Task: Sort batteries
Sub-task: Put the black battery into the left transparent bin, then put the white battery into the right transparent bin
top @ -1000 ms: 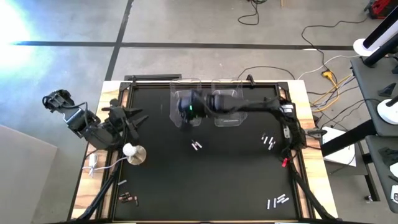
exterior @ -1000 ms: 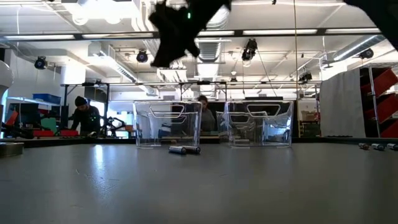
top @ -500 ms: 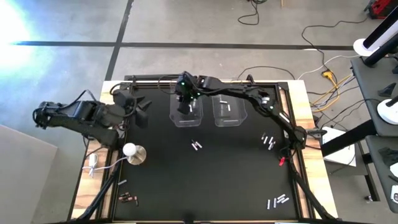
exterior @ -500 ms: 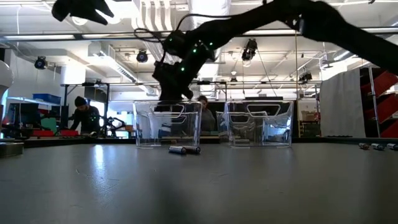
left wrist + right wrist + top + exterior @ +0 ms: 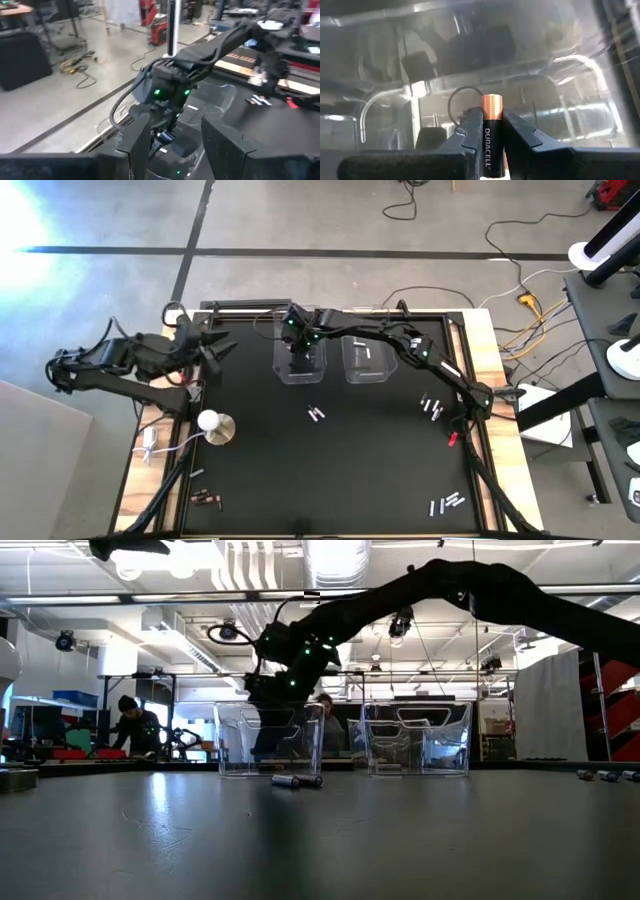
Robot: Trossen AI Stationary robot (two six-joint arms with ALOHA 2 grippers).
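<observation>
My right gripper [image 5: 297,348] reaches from the table's right side to the left clear bin [image 5: 300,370] and is shut on a dark battery [image 5: 490,135] with a copper end. In the low view my right gripper [image 5: 268,725] hangs at the bin's open top. The right clear bin [image 5: 367,360] stands beside it. Loose batteries lie on the black mat: a silvery pair [image 5: 317,414], a group at the right [image 5: 432,407], a group near the front right [image 5: 448,502] and dark ones at the front left [image 5: 205,498]. My left gripper [image 5: 208,345] is open, raised by the far left corner. My right gripper pinches the battery's dark body [image 5: 488,145] between its two fingers. The battery lies along the fingers, and its copper end [image 5: 491,106] sticks out past the fingertips. The fingers point down from above into the left bin. The battery is lifted clear of everything else.
A white round-based knob [image 5: 212,426] stands near the left edge. A small red object [image 5: 457,440] lies by the right edge. The right arm [image 5: 400,340] spans the far half of the table above the right bin. Cables run along the wooden border.
My right gripper has moved a little toward the far edge and come down from high above the table to the left bin's opening, keeping the battery. My left gripper has swung toward the far edge and stayed raised. The loose batteries have kept their places.
</observation>
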